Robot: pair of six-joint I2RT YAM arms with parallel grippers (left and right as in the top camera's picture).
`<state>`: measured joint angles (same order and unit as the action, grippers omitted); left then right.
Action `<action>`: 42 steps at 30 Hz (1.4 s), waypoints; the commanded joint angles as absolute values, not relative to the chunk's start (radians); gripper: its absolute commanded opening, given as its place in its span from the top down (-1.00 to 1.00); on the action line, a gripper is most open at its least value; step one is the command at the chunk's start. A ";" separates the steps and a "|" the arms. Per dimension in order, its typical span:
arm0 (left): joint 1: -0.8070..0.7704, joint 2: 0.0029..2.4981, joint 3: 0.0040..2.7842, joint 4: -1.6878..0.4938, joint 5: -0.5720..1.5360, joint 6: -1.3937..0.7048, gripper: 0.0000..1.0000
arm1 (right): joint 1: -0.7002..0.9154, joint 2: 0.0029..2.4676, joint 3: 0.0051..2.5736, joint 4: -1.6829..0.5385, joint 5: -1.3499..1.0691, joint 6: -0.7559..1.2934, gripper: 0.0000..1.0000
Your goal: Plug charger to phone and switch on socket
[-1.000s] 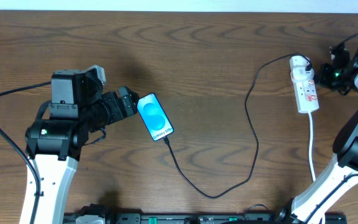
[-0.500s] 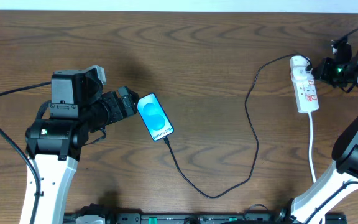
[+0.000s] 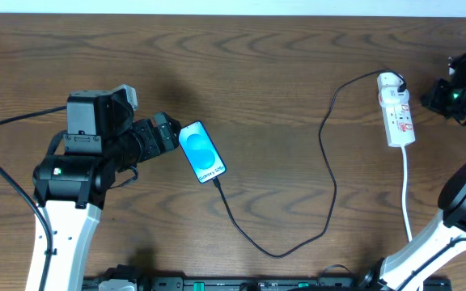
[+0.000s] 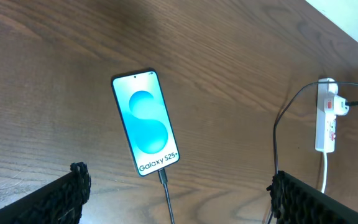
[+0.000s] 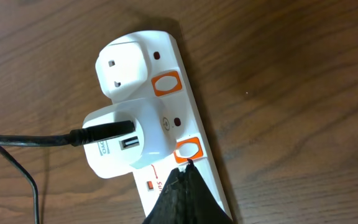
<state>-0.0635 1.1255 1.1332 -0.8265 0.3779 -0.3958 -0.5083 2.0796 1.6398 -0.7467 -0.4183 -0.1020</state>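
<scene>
Socket (image 5: 192,124) and my right jaws come first. Those jaws are pressed together into one dark point, and in the right wrist view that point sits at the lower edge of an orange switch (image 5: 188,150) on the strip. I cannot tell whether it actually touches. Just beside that switch a white adapter (image 5: 120,149) is plugged into the strip, with the charger (image 5: 98,134) running out of its side as a black cable. A second white plug (image 5: 126,65) fills the outlet beyond it, next to another orange switch (image 5: 166,84). From overhead the strip lies along the right side of the worktop (image 3: 281,56), and a white cord (image 3: 407,194) leaves its near end. My left jaws are spread wide with nothing between them. The padded fingers (image 4: 61,199) frame the bottom corners of the left wrist view. Ahead of them, apart from both pads, the phone (image 4: 145,121) lies flat on the wood, screen up and lit blue, with the charger tip seated in its bottom edge. From there the black cable loops toward the near edge of the worktop and climbs back to the adapter.
</scene>
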 commanded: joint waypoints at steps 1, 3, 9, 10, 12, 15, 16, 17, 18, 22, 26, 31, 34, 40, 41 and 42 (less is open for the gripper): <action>-0.062 1.119 1.151 -0.826 0.369 -0.393 -0.88 | -0.507 2.092 1.622 -0.736 -0.421 -0.113 0.98; -0.062 1.119 1.151 -0.826 0.369 -0.393 -0.89 | -0.507 2.098 1.621 -0.729 -0.421 -0.122 0.98; -0.062 1.119 1.151 -0.826 0.369 -0.393 -0.88 | -0.504 2.122 1.621 -0.725 -0.420 -0.157 0.98; -0.062 1.119 1.151 -0.826 0.369 -0.393 -0.88 | -0.504 2.126 1.621 -0.725 -0.420 -0.159 0.98; -0.062 1.119 1.151 -0.826 0.369 -0.393 -0.88 | -0.502 2.134 1.621 -0.725 -0.420 -0.176 0.98; -0.062 1.119 1.151 -0.826 0.369 -0.393 -0.88 | -0.501 2.145 1.621 -0.722 -0.418 -0.181 0.98; -0.062 1.119 1.151 -0.826 0.369 -0.393 -0.88 | -0.501 2.148 1.621 -0.722 -0.418 -0.181 0.98; -0.062 1.119 1.151 -0.826 0.369 -0.393 -0.89 | -0.501 2.152 1.621 -0.721 -0.418 -0.187 0.98; -0.062 1.119 1.151 -0.826 0.369 -0.393 -0.89 | -0.500 2.153 1.621 -0.721 -0.424 -0.200 0.98; -0.062 1.119 1.151 -0.826 0.369 -0.393 -0.88 | -0.494 2.160 1.621 -0.712 -0.426 -0.222 0.98; -0.062 1.119 1.151 -0.826 0.369 -0.393 -0.88 | -0.487 2.160 1.621 -0.698 -0.424 -0.233 0.98; -0.062 1.119 1.151 -0.826 0.369 -0.393 -0.89 | -0.482 2.162 1.621 -0.696 -0.424 -0.245 0.98; -0.062 1.119 1.151 -0.826 0.369 -0.393 -0.89 | -0.479 2.162 1.621 -0.695 -0.420 -0.252 0.98; -0.062 1.119 1.151 -0.826 0.369 -0.393 -0.88 | -0.478 2.163 1.621 -0.689 -0.421 -0.252 0.98; -0.062 1.119 1.151 -0.826 0.369 -0.393 -0.88 | -0.478 2.165 1.621 -0.687 -0.421 -0.252 0.98; -0.062 1.119 1.151 -0.826 0.369 -0.393 -0.88 | -0.477 2.167 1.621 -0.686 -0.421 -0.252 0.98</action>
